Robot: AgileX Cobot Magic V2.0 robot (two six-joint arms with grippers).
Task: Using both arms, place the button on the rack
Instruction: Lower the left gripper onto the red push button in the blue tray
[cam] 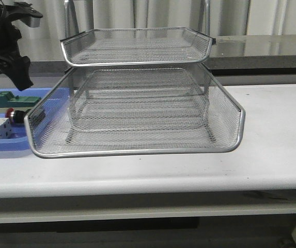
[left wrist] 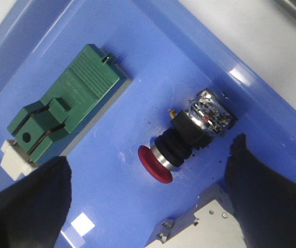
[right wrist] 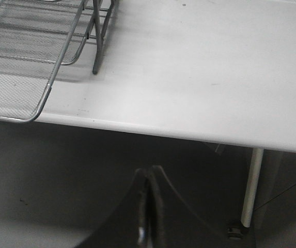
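Button (left wrist: pixel 181 142) lies unlabelled in blue tray (left wrist: pixel 153 62).

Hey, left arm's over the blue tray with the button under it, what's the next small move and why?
Probably lower the left gripper straight down onto the button. Its fingers are open and sit to either side of the button, which lies on its side in the blue tray, ungrasped. The green block lies apart from it, so it shouldn't get in the way.

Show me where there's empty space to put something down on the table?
The white table is bare to the right of the rack. The rack's wire trays look empty too. The blue tray, left of the rack, is crowded with the button and green block.
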